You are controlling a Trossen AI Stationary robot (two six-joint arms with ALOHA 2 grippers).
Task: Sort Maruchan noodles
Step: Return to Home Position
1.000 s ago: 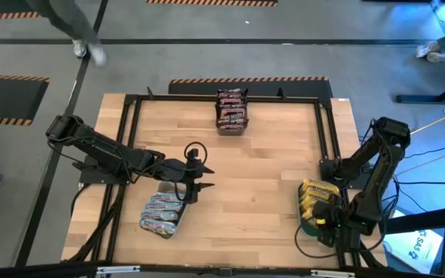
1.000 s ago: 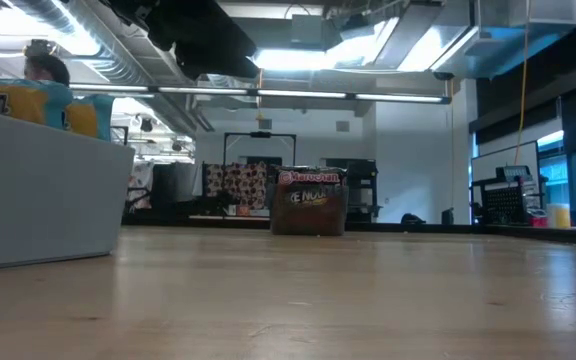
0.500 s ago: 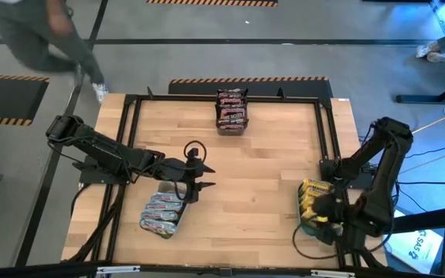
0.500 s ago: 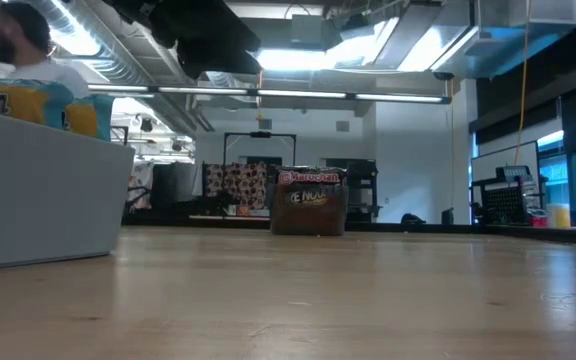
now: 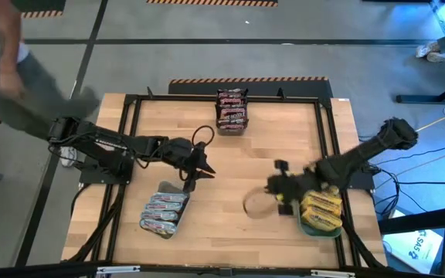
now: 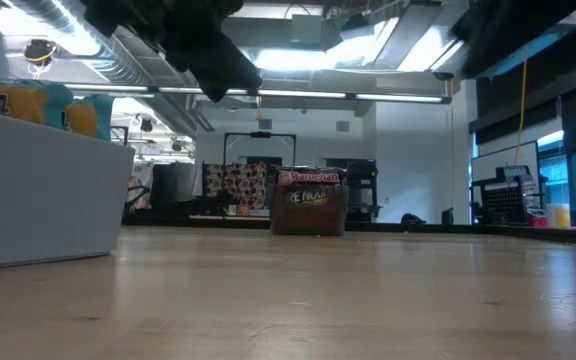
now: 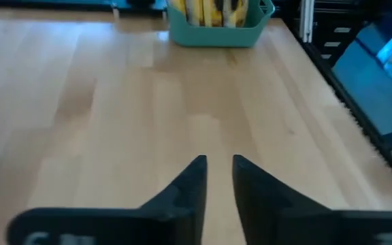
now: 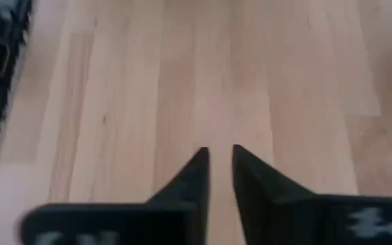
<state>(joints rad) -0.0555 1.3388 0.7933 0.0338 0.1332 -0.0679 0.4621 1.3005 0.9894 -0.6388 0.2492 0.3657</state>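
Wood shows bare across the middle of the table point(image 5: 246, 154); every noodle pack sits with its own colour, so I think the sorting is done and the arms only need to go home. Yellow packs point(image 5: 321, 210) lie in the teal tray point(image 7: 216, 33) on the right side, under the right arm; pink-silver packs point(image 5: 164, 212) lie in the pale grey tray point(image 6: 38, 190) on the left side; dark brown packs point(image 5: 232, 110) stand at the middle of the far edge.

The left gripper point(image 7: 218, 162) hangs over bare wood just beside the grey tray; its fingers are almost pressed together and hold nothing. The right gripper point(image 8: 218, 151) hangs over bare wood just beside the teal tray; its fingers are almost together too, with nothing between them.

All the piles sit near the edges, so the middle leaves lots of room. I think each arm should lift up first so it does not bump its own tray. Black rails point(image 5: 327, 131) run along the sides; a person point(image 5: 6, 62) is by the far left corner, off the table.
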